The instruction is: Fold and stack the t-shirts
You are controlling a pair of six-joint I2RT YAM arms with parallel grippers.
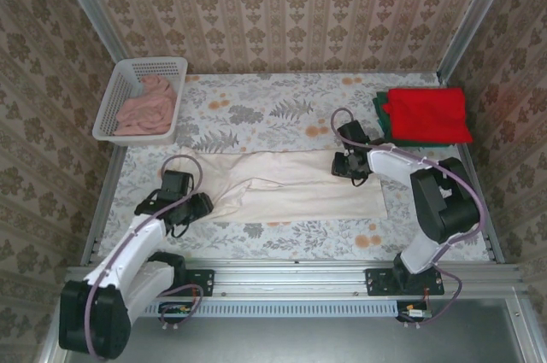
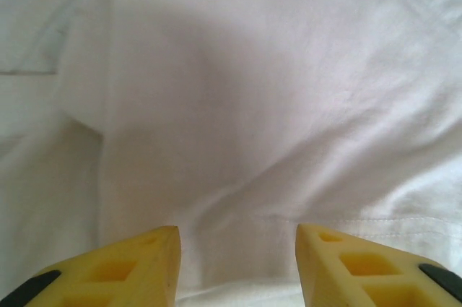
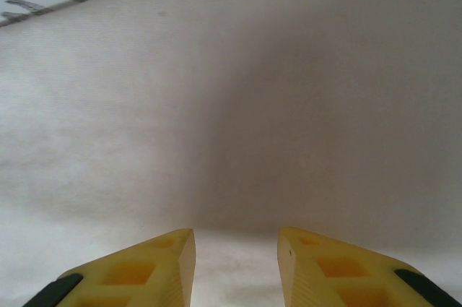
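- top external view: the cream-white t-shirt [image 1: 299, 185] lies flat as a long band on the floral table cover [image 1: 256, 111], long axis running left to right.
- left gripper [image 1: 181, 201] sits over the shirt's left end, right gripper [image 1: 351, 166] over its far edge near the right end; each arm is nearest its own end.
- left wrist view: yellow fingers [image 2: 137, 264] spread apart, holding nothing, cloth directly below.
- right wrist view: fingers [image 3: 144, 271] likewise apart and empty, the shirt's far edge ahead.
- red t-shirt [image 1: 427, 114] lies folded on the dark green t-shirt [image 1: 380, 111], beyond the cream shirt's right end.
- white basket [image 1: 141, 68] with pink cloth [image 1: 145, 107] stands beyond its left end; neither seems to hinder a fold.
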